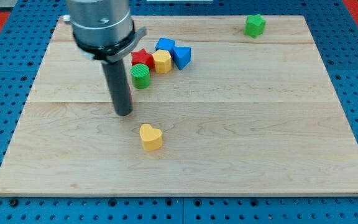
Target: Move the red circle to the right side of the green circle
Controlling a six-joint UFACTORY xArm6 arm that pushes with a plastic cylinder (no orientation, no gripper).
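Wooden board (pixel 260 124): upright green circle (pixel 140 76), my tip (pixel 123 114) just below-left.

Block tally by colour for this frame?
Green: 2 (green circle, green star)
Blue: 2 (blue block, blue triangle)
Yellow: 2 (yellow heart, yellow block)
Red: 2 (red star, red circle)
Total: 8
My tip sits upper left of the yellow heart.

The board (pixel 241 124) is pale planked wood with visible grain and a smooth matt finish. The rod (pixel 120 84) looks dark and matt beneath a brushed grey metal collar (pixel 100 25). The yellow heart (pixel 150 137) and green circle (pixel 141 76) look painted, with a soft sheen.
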